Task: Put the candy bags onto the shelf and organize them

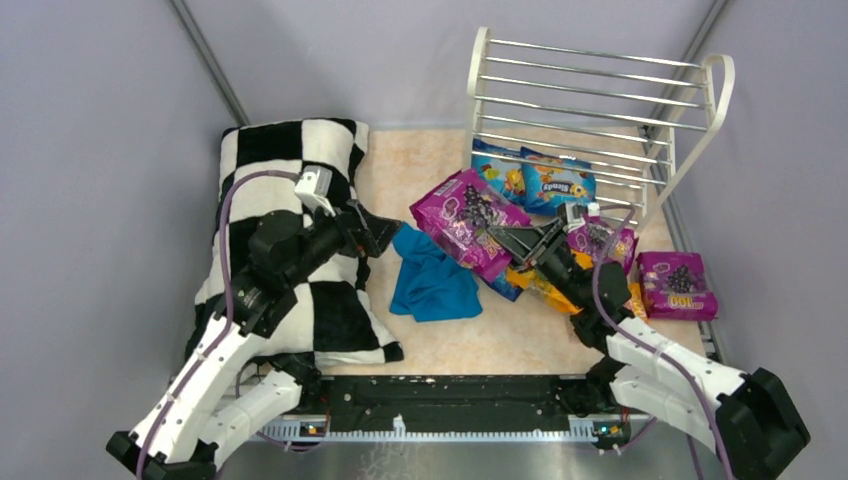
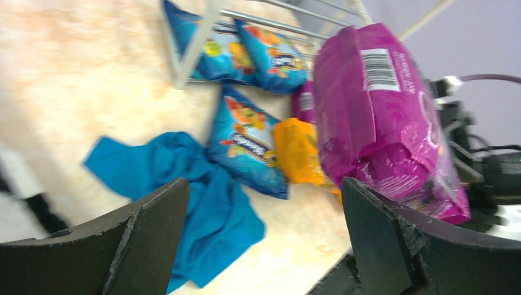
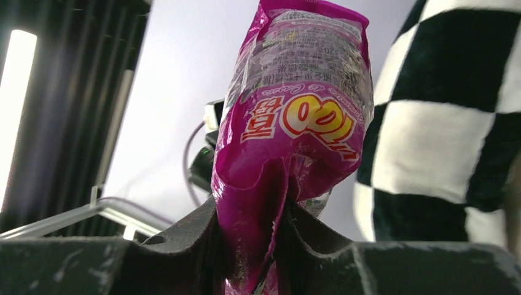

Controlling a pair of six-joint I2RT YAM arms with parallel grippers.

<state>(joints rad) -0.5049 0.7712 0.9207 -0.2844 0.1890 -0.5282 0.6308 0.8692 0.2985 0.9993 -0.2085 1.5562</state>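
tool on our right arm (image 3: 252, 230) clamps the edge of a purple candy bag (image 3: 295, 110), which we see raised above the tabletop (image 1: 440, 350) in front of the shelf (image 1: 600, 100). left tool (image 2: 264, 203) is spread wide, holding nothing.

You saw glossy, crinkled plastic on the purple candy bag (image 3: 295, 123) and smooth, white-coated metal rods on the shelf (image 1: 479, 80). The teal cloth (image 1: 432, 285) looked soft and matt, the checkered pillow (image 1: 270, 150) was woven fabric, and the right gripper (image 3: 253, 246) was matt black and scuffed.
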